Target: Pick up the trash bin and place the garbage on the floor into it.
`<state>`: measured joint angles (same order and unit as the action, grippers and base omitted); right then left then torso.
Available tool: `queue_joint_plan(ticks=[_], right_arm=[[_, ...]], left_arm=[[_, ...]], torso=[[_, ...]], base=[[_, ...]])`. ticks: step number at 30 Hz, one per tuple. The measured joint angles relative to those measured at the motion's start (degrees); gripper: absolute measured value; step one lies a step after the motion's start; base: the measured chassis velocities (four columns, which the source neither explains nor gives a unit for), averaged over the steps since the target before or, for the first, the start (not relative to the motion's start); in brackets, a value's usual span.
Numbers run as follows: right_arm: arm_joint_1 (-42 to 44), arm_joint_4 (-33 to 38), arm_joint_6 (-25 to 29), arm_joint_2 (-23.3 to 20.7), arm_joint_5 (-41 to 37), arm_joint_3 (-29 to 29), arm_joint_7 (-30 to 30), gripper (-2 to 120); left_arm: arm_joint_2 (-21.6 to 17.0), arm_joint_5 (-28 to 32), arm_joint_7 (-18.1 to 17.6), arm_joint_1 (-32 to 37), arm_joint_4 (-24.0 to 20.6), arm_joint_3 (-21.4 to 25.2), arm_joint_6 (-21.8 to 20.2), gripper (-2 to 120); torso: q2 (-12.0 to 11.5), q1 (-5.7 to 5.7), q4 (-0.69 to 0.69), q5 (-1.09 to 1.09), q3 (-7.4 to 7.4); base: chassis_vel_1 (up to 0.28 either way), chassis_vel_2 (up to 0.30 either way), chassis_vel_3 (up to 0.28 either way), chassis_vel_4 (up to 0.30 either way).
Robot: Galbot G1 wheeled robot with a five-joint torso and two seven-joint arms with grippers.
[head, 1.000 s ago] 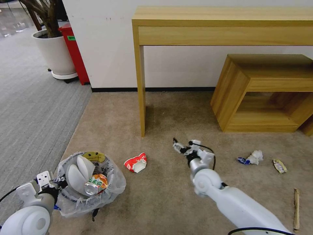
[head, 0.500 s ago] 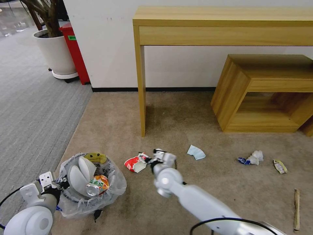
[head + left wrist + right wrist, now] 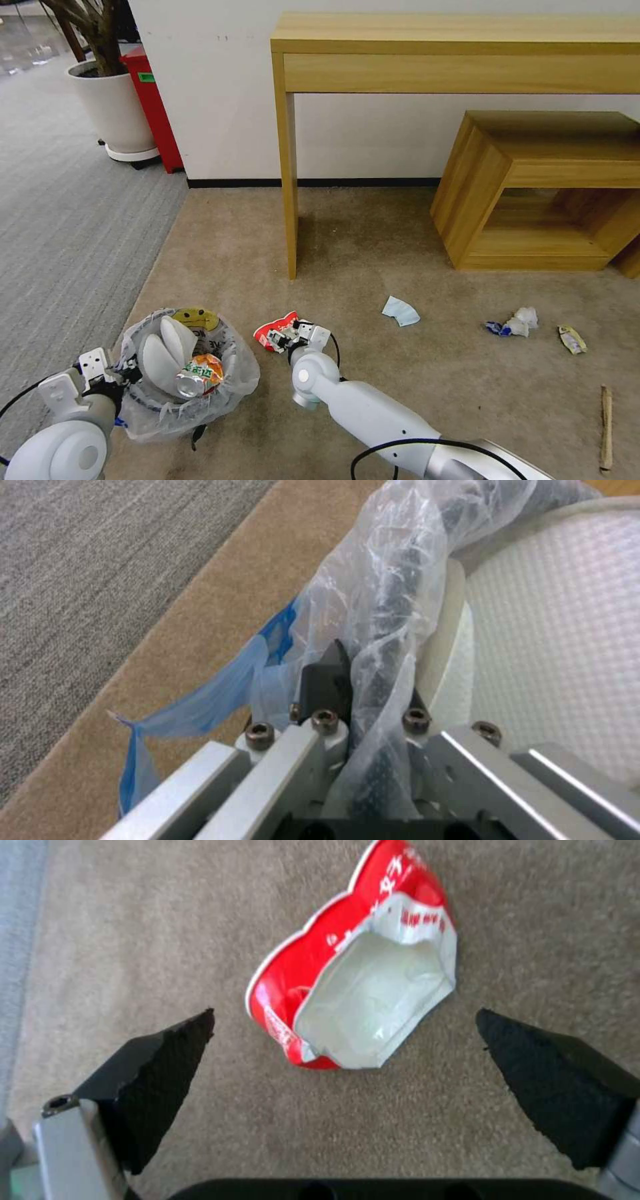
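Trash bin (image 3: 190, 373) rim pinched by left gripper (image 3: 363, 700) jaws, right gripper (image 3: 347, 1050) jaws spread around red wrapper (image 3: 353, 990)

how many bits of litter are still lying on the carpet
5: red wrapper under the open right gripper, pale scrap, crumpled paper, small wrapper, wooden stick. More may be hidden.

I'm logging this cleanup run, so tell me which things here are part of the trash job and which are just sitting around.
Part of the job:
- trash bin, rim held by left gripper
- red wrapper, under open right gripper
- blue-white scrap
- crumpled paper
- small wrapper
- wooden stick

Just lying about:
- wooden table
- wooden stool
- red bin
- plant pot
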<state>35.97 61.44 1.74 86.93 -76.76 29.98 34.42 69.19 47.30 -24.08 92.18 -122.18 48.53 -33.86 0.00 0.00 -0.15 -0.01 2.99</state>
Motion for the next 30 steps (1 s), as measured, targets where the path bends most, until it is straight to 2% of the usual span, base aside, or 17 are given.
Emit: queue_joint_plan(ticks=[12, 23, 30], right_arm=[[-1.7, -9.1, 3.0, 5.4, 3.7, 0.0, -0.9, 100], [-3.0, -17.5, 5.4, 5.3, 8.2, -2.3, -3.2, 100], [-2.8, -16.2, 5.7, 5.3, 8.6, -1.3, -3.4, 100]], left_arm=[[0.2, -0.4, 0.3, 0.1, -0.5, -0.8, 0.4, 1], [0.4, -0.7, 0.3, 0.6, -1.8, -1.1, 0.4, 1], [0.5, -0.7, 0.3, 0.5, -2.0, -1.1, 0.4, 1]], torso=[[0.0, 0.0, 0.01, 0.01, -0.01], [0.0, 0.0, -0.01, 0.01, 0.0], [0.0, 0.0, 0.01, 0.02, -0.01]], base=[[0.0, 0.0, 0.0, 0.0], [0.0, 0.0, 0.0, 0.0], [0.0, 0.0, 0.0, 0.0]])
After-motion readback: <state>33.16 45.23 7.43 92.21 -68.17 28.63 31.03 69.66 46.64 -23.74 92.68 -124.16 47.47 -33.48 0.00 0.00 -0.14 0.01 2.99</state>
